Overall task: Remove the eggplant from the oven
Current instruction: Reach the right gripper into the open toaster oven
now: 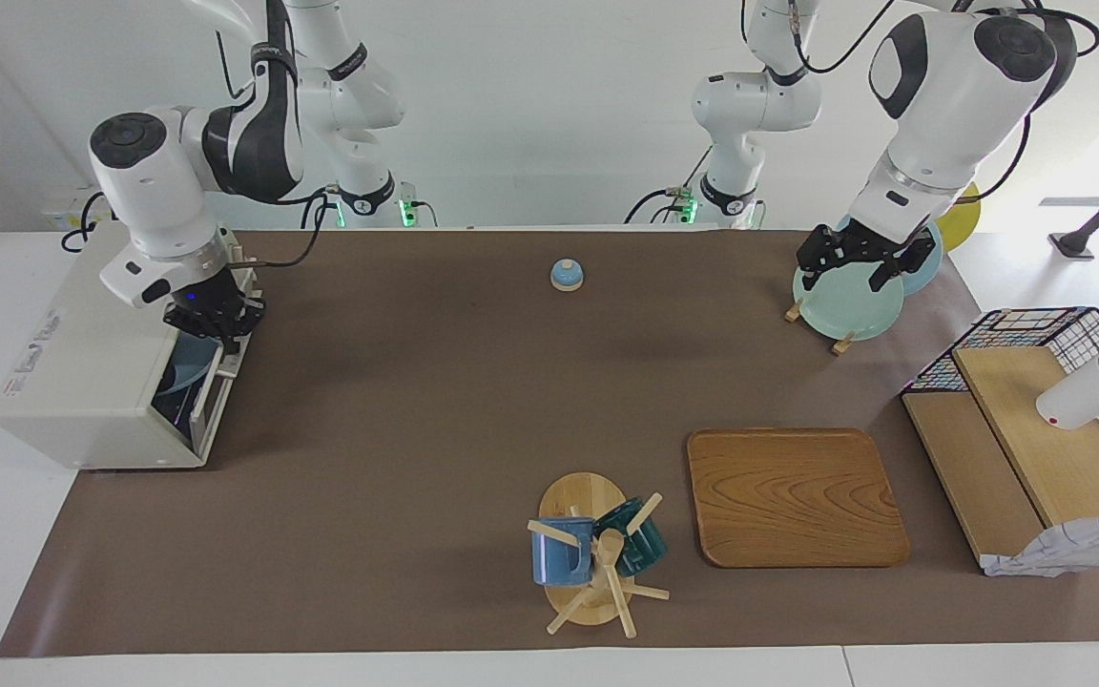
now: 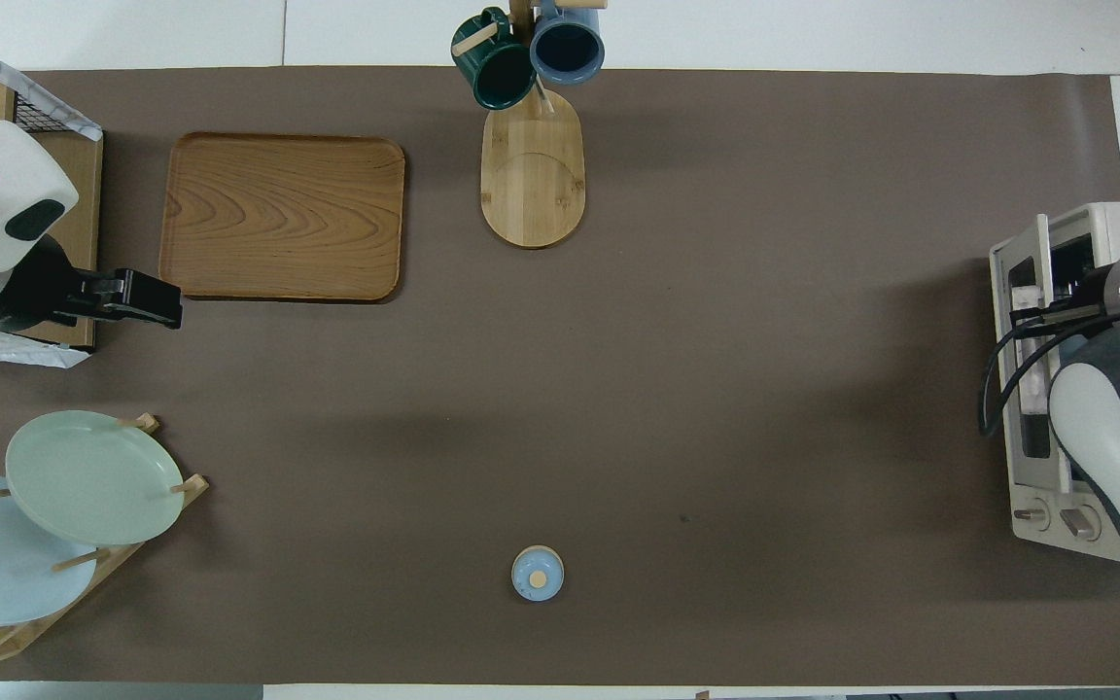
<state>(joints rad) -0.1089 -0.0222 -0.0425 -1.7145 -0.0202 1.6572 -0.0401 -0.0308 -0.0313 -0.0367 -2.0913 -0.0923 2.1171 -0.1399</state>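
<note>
The cream-white oven (image 1: 82, 382) stands at the right arm's end of the table; it also shows in the overhead view (image 2: 1095, 226). Its dark glass door (image 1: 179, 386) with the bar handle (image 1: 214, 386) stands upright or nearly so. The eggplant is hidden. My right gripper (image 1: 214, 322) is at the door's top edge, by the handle's upper end; my own arm covers only part of it in the overhead view. My left gripper (image 1: 850, 270) hangs open and empty between the wooden tray and the plate rack.
A rack with a pale green plate (image 1: 850, 303) and a blue plate stands at the left arm's end. A small blue bell (image 1: 567, 275), a wooden tray (image 1: 793, 496), a mug tree (image 1: 597, 558) with two mugs and a wire basket (image 1: 1036, 334) are also on the brown mat.
</note>
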